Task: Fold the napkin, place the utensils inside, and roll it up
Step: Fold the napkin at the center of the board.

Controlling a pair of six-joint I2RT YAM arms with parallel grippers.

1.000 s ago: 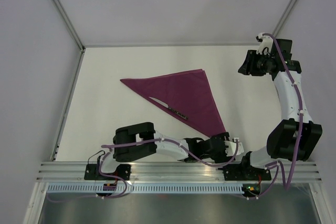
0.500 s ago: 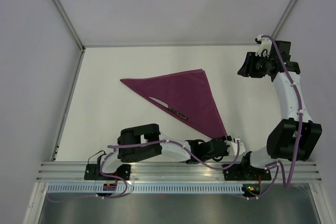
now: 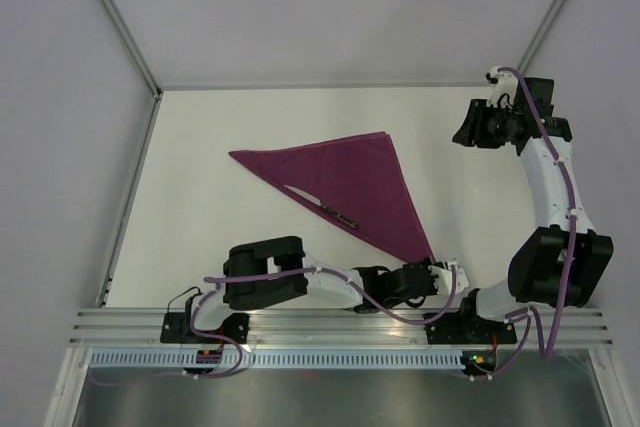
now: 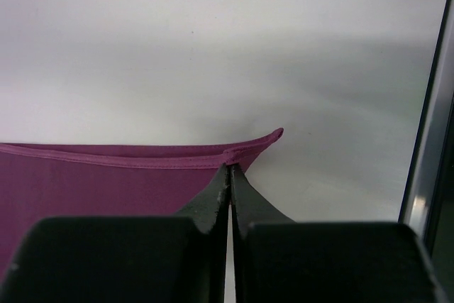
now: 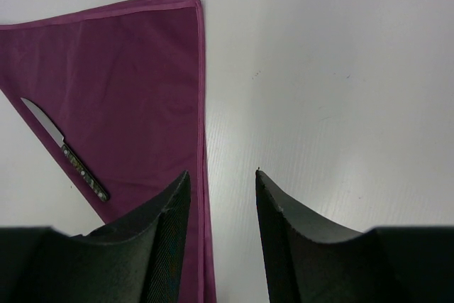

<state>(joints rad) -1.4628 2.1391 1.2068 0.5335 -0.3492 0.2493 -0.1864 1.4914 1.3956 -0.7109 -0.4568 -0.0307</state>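
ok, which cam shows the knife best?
Right wrist: the knife shows whole and large, pale blade and dark handle distinct, along the napkin edge. Top external shows it whole but small. Left wrist shows only a napkin corner.

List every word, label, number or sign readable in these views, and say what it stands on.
None readable in any view.
No print shows on the napkin, the table, the left arm or the right arm.
The knife has pale specks along its handle, too small to tell whether they are marks.
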